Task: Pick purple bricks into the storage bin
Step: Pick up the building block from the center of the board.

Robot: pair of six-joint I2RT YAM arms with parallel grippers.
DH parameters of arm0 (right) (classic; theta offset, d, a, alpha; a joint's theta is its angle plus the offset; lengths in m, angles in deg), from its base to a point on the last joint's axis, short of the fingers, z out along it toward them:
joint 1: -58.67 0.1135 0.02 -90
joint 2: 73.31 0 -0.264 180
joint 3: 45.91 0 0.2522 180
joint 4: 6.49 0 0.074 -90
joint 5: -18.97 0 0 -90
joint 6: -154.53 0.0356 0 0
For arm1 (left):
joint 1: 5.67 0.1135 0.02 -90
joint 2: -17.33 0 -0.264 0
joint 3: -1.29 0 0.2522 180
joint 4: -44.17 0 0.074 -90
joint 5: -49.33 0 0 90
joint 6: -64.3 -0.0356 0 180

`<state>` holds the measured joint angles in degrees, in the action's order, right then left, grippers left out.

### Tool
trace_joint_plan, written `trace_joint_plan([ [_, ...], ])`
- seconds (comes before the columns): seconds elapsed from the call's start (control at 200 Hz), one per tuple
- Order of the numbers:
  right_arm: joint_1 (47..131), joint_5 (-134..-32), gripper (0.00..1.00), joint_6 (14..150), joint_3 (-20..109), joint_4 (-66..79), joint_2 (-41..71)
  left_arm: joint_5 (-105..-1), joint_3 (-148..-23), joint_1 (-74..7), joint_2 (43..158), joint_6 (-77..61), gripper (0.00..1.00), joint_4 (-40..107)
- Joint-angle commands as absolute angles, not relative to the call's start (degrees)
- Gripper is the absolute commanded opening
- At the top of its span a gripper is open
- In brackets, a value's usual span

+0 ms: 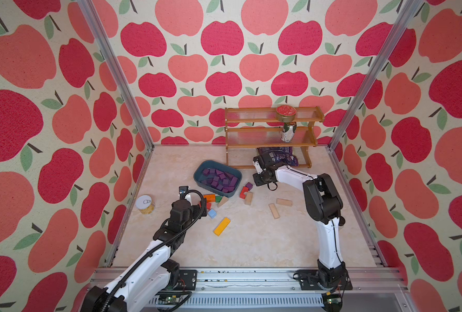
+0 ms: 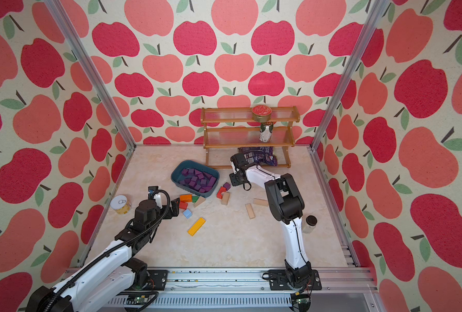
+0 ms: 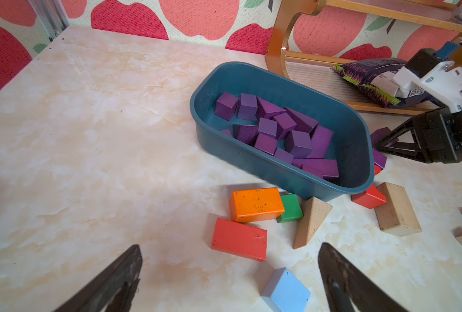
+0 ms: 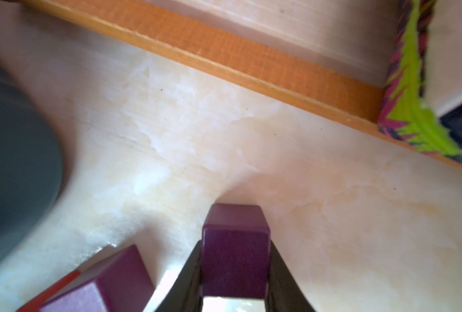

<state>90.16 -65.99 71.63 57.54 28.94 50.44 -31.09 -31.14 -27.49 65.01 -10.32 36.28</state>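
A: Right end effector [image 4: 235,244], state?
B: Pinched on two opposite sides of a purple cube [image 4: 235,259], just outside one short end of the storage bin [image 3: 278,173]. No long axis is offered; one flat matte face is turned to the wrist camera. Its lower edge is in view, but contact with the table [image 4: 197,135] cannot be judged.
A: Bin?
B: Smooth teal plastic, rounded corners, open side up, long axis slanted to the table edges, near the wooden rack [image 1: 251,146]. Purple bricks [image 3: 278,129] are heaped inside, tilted every way. A second purple brick [image 4: 111,281] is seen beside the cube, cropped and blurred.
A: Left end effector [image 3: 230,245]?
B: Spread wide, nothing between the fingers.
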Motion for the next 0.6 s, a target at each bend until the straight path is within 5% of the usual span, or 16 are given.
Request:
trace_joint_plan([
  [0.0,90.4,-66.7,0.25,72.8,55.5,28.9,48.0,-30.6,-31.4,-27.2,65.3,-10.9,0.99,36.0],
  [0.595,96.1,-61.4,0.25,74.1,56.4,31.1,37.6,-29.8,-31.3,-27.2,64.8,-10.6,0.99,35.9],
])
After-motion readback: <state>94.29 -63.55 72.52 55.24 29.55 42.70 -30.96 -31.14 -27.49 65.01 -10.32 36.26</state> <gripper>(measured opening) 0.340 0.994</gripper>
